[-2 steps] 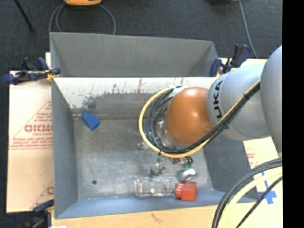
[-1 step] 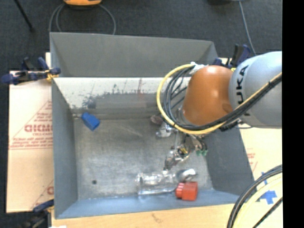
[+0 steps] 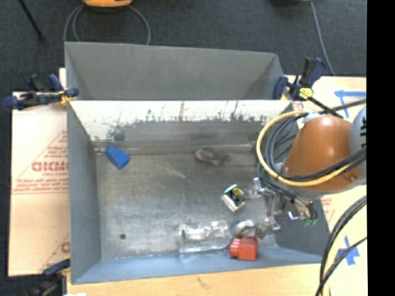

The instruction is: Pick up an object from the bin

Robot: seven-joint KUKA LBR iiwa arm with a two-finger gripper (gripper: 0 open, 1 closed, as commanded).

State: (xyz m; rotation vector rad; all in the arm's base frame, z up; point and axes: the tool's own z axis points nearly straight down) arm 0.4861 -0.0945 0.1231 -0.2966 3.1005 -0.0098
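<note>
red block (image 3: 244,249) and its neighbours lie on the floor: the pick is not yet made

the grey bin (image 3: 83,190) takes up most of the camera view, and much of its floor is bare. the arm comes in from the right, its orange cover (image 3: 318,153) ringed by cables, and hangs over the right side of the bin. below the cover the gripper (image 3: 262,209) sits low in the near right corner. whether it is open or closed cannot be told from this angle, and nothing can be seen held in it.

of the loose things, the largest is a clear plastic piece (image 3: 200,236) lying along the near wall. just to its right is the red block, close to the corner and just below the gripper. a blue block (image 3: 117,157) sits well apart, at the far left by the back wall. the white-and-yellow piece (image 3: 232,197) at the left of the gripper is one of its fingertips. the small grey lump (image 3: 245,228) between the clear piece and the red block is the other fingertip. a small purplish lump (image 3: 208,156) lies near the middle of the back wall.

as a judgement, the approach is done and the grasp and lift are both left. the red block and the clear plastic piece are the likeliest targets, being nearest. which one is meant cannot be told.
</note>
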